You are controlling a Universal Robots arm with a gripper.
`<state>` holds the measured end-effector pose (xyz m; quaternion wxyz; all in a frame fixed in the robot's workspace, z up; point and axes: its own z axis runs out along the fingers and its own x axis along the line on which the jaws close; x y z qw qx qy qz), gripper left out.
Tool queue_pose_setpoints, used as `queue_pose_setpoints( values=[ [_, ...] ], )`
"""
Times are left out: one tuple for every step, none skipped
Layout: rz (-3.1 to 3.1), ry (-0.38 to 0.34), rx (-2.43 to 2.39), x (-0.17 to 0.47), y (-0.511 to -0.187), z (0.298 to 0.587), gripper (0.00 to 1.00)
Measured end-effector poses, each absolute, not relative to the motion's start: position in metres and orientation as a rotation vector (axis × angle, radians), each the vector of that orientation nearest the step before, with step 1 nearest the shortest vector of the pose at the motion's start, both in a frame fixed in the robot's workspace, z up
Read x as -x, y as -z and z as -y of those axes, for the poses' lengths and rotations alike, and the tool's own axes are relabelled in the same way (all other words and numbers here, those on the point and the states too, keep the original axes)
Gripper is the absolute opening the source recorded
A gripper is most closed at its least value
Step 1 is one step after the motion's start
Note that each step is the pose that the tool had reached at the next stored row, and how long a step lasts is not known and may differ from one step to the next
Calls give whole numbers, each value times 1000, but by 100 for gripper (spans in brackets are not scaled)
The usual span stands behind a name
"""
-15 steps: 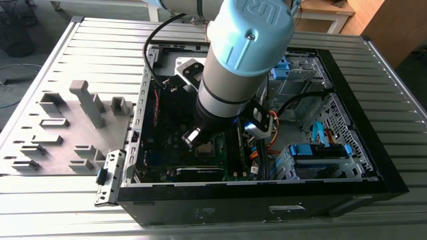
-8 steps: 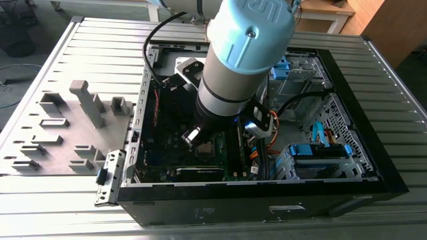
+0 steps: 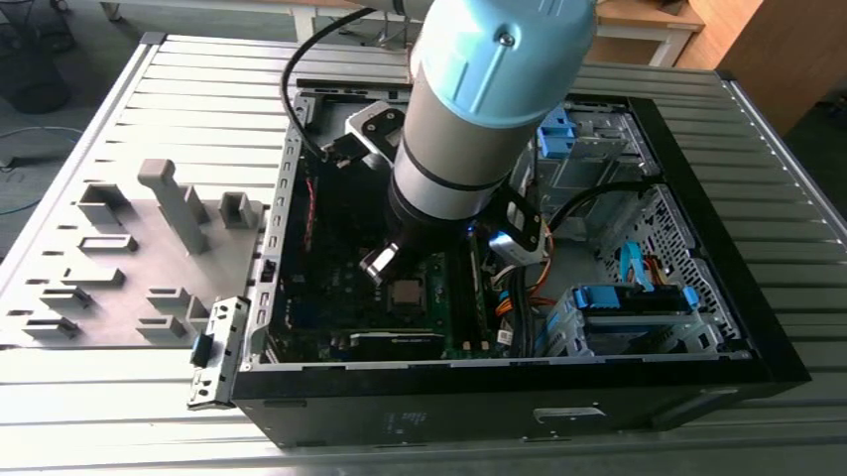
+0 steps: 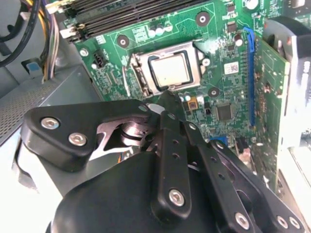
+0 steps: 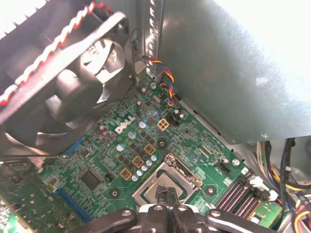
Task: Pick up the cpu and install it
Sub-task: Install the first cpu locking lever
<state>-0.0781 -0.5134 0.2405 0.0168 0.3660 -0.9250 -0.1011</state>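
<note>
Gripper at cpu socket edge

Looks like a robotics lab or test workshop. Shown by an opened computer case lying on a ribbed metal table, a grey fixture plate with slotted holders beside it, a blue-capped robot arm reaching in, wooden desks and loose cables on the floor behind.

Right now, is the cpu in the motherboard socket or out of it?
In. The cpu lies flat inside the socket's metal frame in both wrist views, and the pincer hangs just above it, holding nothing.
</note>
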Motion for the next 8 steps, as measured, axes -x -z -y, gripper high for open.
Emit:
queue_pose_setpoints(
  values=[
    [2875, 314, -1138, 78, -243, 513, 11],
    [2875, 314, -1138, 78, -245, 513, 11],
    [2875, 314, -1138, 78, -248, 513, 11],
    [2875, 314, -1138, 78, -251, 513, 11],
    [2875, 314, -1138, 78, -253, 513, 11],
    [2875, 314, -1138, 78, -256, 513, 11],
    [2875, 314, -1138, 78, -257, 513, 11],
    [2875, 314, -1138, 78, -259, 513, 11]
  ],
)
